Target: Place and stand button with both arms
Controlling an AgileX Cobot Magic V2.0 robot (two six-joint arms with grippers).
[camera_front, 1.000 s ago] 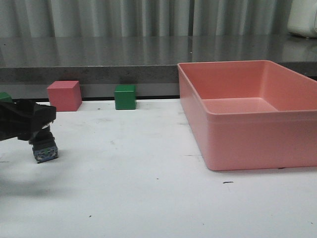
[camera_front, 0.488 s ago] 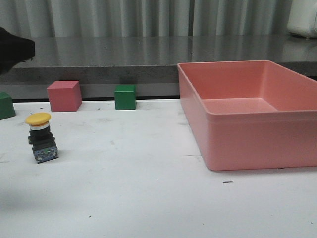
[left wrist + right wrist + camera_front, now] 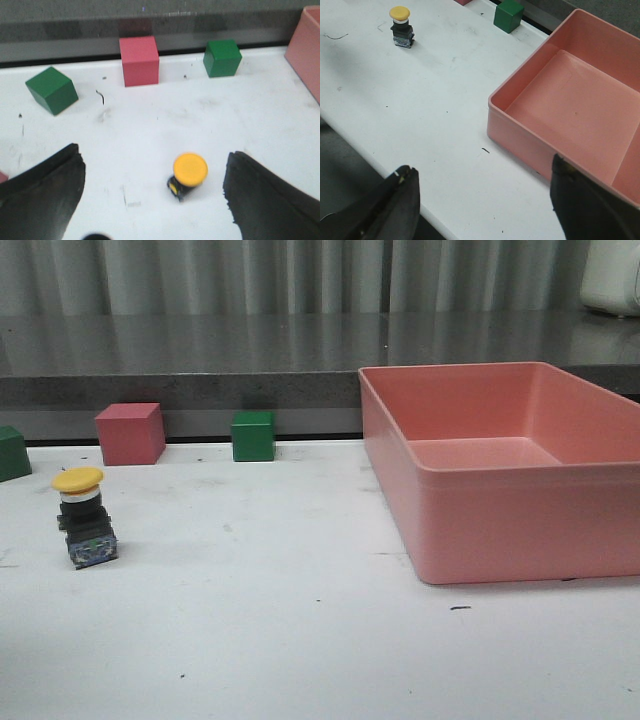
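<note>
The button (image 3: 82, 520) stands upright on the white table at the left, yellow cap on top and dark base below, with nothing touching it. Neither arm shows in the front view. In the left wrist view the button (image 3: 189, 172) sits on the table below my left gripper (image 3: 155, 155), nearer one finger; the fingers are wide open and hold nothing. My right gripper (image 3: 484, 167) hangs open and holds nothing above the table's near edge, far from the button (image 3: 401, 27).
A red cube (image 3: 130, 433) and a green cube (image 3: 252, 436) stand along the table's back edge, another green cube (image 3: 12, 452) at the far left. A large pink bin (image 3: 500, 530) fills the right side. White tabletop lies between button and bin.
My left gripper, which was around the button a second ago, has let go and risen out of the front view. The button stays standing in the same spot.
</note>
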